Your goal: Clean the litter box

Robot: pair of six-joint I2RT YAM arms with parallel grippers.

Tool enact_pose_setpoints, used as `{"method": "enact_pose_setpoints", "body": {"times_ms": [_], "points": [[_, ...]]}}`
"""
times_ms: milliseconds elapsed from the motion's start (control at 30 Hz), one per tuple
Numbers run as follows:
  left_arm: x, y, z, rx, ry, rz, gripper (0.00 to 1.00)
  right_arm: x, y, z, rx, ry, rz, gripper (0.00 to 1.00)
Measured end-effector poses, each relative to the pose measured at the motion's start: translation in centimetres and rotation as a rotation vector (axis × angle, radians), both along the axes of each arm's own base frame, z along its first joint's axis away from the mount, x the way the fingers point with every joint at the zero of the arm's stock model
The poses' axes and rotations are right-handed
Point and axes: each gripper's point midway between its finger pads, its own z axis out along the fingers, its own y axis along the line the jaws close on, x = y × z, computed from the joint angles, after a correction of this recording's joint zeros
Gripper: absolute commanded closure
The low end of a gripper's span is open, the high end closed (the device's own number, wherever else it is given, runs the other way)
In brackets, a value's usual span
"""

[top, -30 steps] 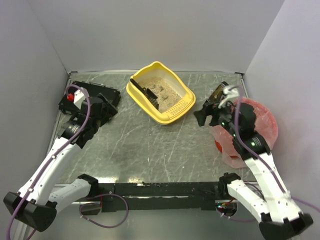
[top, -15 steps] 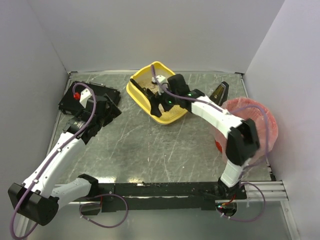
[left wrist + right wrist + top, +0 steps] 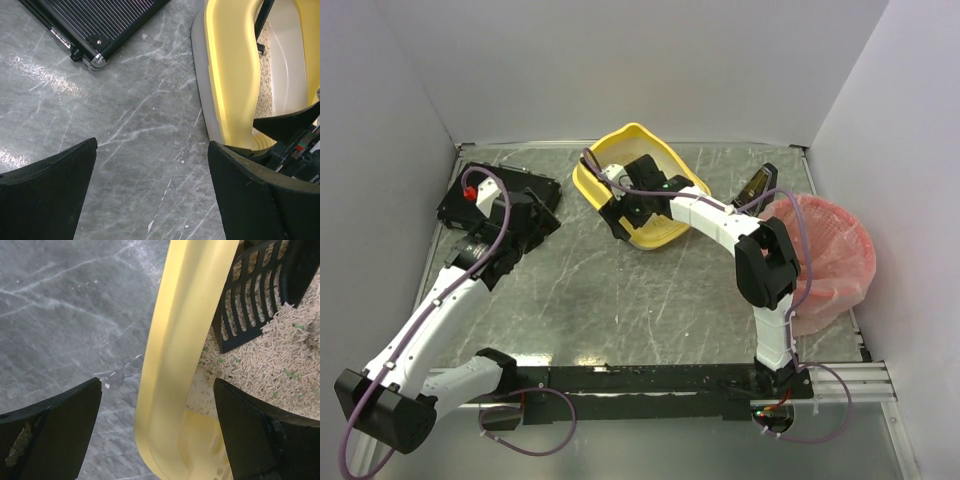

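The yellow litter box [image 3: 638, 137] stands at the back middle of the table, with beige litter [image 3: 280, 350] inside. A black slotted scoop [image 3: 247, 295] rests in the litter. My right gripper [image 3: 621, 214] reaches across to the box's near-left side. In the right wrist view it [image 3: 156, 390] is open, and its jaws straddle the yellow rim [image 3: 185, 330] without touching it. My left gripper [image 3: 534, 226] is open and empty over bare table left of the box. In the left wrist view [image 3: 152, 150] the box's wall [image 3: 232, 75] shows at the right.
A flat black box [image 3: 490, 195] lies at the back left, its corner close to my left gripper [image 3: 100, 30]. A pink-red bag-lined bin [image 3: 835, 255] stands at the right edge. A small black and yellow object [image 3: 758, 184] lies beside it. Grey walls enclose the table.
My right arm has swung from above the pink bin across to the litter box, and its open gripper now sits over the near-left rim. My left arm has shifted only slightly.
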Motion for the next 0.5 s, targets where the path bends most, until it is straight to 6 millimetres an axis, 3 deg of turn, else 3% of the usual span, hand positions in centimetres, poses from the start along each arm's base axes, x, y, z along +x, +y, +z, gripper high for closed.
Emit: {"method": "enact_pose_setpoints", "body": {"times_ms": [300,500], "points": [[-0.6,0.9,0.8,-0.005,-0.024,0.042,0.03,-0.3,0.0,-0.9,0.006,0.055,0.019,0.0],[-0.8,1.4,0.8,0.005,-0.025,0.063,0.03,-0.1,0.0,-2.9,-0.023,0.09,0.012,0.0]]}}
